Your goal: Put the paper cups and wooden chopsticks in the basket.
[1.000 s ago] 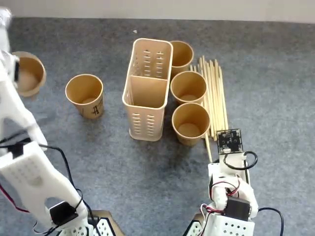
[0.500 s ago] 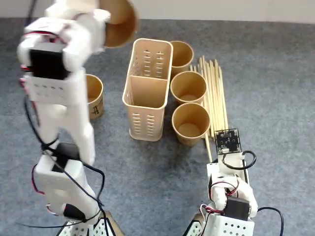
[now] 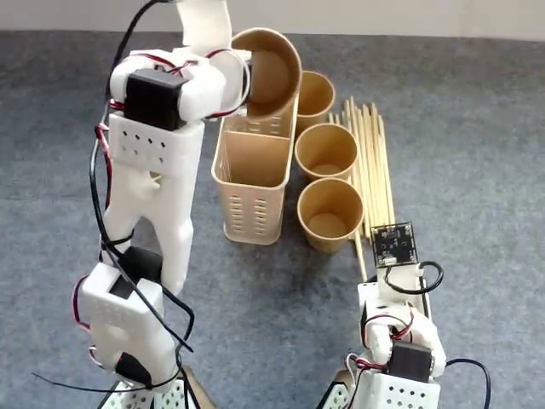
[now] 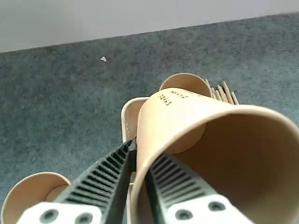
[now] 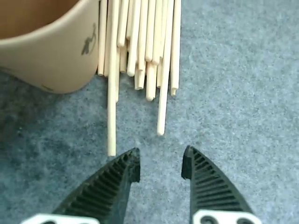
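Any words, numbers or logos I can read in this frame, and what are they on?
Lifted cup: small dark print near its base, too blurred to read.
Standing cup by the chopsticks: one small dark mark, not readable as text.
Nothing else is legible.

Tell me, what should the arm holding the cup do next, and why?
Probably lower the paper cup a little and turn it upright before letting go. The left gripper pinches its wall, and the cup hangs tilted over the far compartment of the basket, apparently not yet inside.
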### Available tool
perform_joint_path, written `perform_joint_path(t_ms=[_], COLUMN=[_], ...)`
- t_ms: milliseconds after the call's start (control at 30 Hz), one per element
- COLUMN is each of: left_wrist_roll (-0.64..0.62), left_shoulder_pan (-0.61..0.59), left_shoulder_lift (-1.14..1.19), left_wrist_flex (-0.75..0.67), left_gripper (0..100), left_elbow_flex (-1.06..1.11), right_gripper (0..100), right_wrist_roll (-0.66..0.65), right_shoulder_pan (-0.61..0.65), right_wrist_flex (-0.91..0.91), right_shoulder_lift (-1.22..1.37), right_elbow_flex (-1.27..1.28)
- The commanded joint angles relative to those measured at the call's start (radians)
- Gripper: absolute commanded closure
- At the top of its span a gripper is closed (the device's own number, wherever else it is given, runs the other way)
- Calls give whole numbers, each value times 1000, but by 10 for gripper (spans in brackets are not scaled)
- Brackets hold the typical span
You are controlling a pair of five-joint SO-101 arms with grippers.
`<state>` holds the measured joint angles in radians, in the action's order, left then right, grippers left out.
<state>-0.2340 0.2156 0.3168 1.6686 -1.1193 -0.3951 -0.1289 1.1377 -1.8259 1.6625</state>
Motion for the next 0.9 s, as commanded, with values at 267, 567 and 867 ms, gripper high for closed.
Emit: perform_joint_path(t_ms=[267, 567, 867], left_wrist_roll=[-38, 75, 118], left_shoulder_pan=[8, -159, -460], left_shoulder_lift=[62, 61, 62], left_wrist_flex=[21, 21, 95], left_gripper=[837, 713, 713], left_elbow_flex=[97, -45, -315], right_gripper=[835, 835, 835], right_wrist_roll=[0, 0, -31], right_shoulder_pan=[2, 2, -24], right_wrist_flex=[5, 5, -15], right_shoulder_lift=[-7, -7, -7], right_elbow_flex=[153, 153, 116])
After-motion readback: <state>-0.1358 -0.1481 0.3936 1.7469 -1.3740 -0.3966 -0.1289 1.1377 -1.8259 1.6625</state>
